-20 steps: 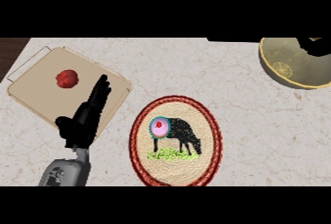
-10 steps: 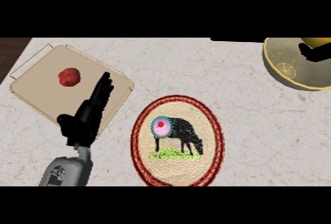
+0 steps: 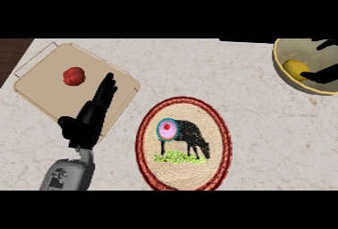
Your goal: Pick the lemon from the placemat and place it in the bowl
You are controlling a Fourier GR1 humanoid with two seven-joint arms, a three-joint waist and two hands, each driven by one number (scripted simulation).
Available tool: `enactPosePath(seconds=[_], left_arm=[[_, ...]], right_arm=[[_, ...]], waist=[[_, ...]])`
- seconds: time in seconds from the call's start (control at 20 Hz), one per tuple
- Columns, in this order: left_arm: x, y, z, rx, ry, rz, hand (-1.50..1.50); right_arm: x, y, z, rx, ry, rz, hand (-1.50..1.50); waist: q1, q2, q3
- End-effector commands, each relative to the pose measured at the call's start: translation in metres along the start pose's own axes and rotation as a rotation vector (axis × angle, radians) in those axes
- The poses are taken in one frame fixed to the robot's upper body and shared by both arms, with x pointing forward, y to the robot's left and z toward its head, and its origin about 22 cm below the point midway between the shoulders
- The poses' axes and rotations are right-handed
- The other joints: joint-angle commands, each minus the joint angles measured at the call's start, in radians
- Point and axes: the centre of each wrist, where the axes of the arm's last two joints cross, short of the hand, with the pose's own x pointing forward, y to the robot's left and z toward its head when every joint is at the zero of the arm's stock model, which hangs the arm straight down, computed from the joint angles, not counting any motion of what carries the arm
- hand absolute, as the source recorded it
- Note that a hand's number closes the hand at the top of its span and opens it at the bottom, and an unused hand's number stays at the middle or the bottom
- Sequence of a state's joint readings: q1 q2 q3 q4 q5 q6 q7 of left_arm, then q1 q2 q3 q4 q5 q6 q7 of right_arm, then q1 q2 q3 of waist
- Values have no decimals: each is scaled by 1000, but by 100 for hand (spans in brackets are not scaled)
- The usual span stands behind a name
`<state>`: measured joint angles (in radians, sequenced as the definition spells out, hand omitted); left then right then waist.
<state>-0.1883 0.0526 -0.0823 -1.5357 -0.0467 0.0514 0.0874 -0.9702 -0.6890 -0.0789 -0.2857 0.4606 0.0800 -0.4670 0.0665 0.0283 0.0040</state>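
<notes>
On the table (image 3: 264,116), a red fruit (image 3: 73,76) lies on a tan tray (image 3: 40,96) at left. The left hand (image 3: 89,120) rests beside it, fingers straight. The placemat (image 3: 183,144) sits mid-table. At far right, the lemon (image 3: 296,69) lies in the bowl (image 3: 285,74), at the tip of the right hand's (image 3: 321,75) lower finger, unheld.

right hand (image 3: 321,74) and bowl (image 3: 284,71) cut off.

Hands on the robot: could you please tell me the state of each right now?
Left hand: open, fingers straight, holding nothing.
Right hand: open over the bowl; lemon inside.
</notes>
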Motion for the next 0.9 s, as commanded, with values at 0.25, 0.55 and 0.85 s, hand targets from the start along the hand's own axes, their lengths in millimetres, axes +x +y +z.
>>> enactPosePath(seconds=[0.25, 0.55, 0.85], left_arm=[[12, 1, 2, 7, -18, -3, 0], [-4, 10, 3, 19, 16, -1, 0], [-8, -4, -1, 19, 9, -3, 0]], right_arm=[[-7, -9, 3, -108, -182, -250, -150], [-18, -47, 17, -202, -149, -412, -150], [-33, -76, 37, -173, -100, -545, -150]], waist=[[-6, -6, 1], [-21, -8, -1], [-21, -4, 0]])
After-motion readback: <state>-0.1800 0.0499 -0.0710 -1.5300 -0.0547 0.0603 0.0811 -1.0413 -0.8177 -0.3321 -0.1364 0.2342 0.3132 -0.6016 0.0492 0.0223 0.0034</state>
